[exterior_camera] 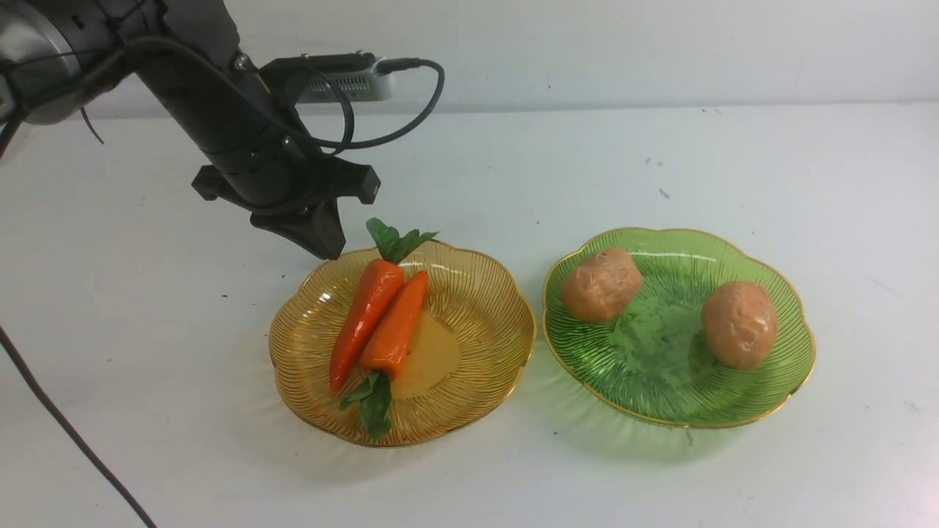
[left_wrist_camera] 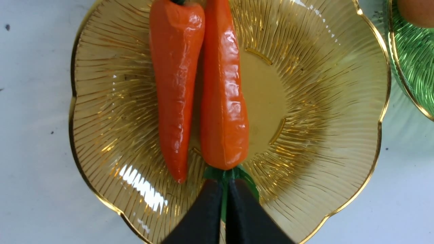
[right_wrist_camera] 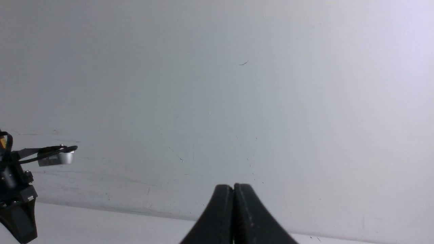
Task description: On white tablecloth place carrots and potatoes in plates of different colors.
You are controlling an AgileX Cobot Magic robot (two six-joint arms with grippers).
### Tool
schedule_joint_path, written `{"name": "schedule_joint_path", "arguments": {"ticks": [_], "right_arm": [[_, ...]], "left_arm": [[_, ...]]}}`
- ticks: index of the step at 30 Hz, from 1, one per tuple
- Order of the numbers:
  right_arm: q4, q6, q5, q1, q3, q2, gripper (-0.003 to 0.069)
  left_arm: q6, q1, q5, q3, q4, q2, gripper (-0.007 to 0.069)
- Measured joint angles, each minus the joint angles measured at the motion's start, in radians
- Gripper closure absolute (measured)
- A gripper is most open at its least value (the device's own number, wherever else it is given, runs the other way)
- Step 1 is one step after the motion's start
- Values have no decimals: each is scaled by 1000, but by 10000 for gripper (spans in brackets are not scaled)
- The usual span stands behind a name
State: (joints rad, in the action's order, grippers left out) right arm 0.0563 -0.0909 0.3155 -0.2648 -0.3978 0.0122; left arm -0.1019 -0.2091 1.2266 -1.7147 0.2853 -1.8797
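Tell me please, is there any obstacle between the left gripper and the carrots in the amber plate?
Nothing visible stands between the shut left gripper and the two carrots. They lie side by side in the amber plate, uncovered from above.

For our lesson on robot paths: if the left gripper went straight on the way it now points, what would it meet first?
Probably the carrots in the amber plate; depth is unclear, so the left gripper might just miss them.

I log two orange carrots (exterior_camera: pixel 393 327) with green tops, a ribbed amber plate (exterior_camera: pixel 477 352), a ribbed green plate (exterior_camera: pixel 660 381), both gold-rimmed; tan-brown potatoes (exterior_camera: pixel 739 325); white, dark-specked cloth (exterior_camera: pixel 183 411).
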Motion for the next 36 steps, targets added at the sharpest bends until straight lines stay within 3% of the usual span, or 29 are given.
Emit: {"name": "schedule_joint_path", "arguments": {"ticks": [11, 25, 36], "right_arm": [[10, 0, -1, 5, 178, 21, 674], [-1, 0, 89, 203, 421, -21, 674], [-34, -1, 81, 238, 423, -21, 674]], "left_arm": [[-2, 0, 0, 0, -9, 58, 614], [-2, 0, 15, 0, -125, 244, 614], [-3, 0, 22, 39, -126, 523, 614]]}}
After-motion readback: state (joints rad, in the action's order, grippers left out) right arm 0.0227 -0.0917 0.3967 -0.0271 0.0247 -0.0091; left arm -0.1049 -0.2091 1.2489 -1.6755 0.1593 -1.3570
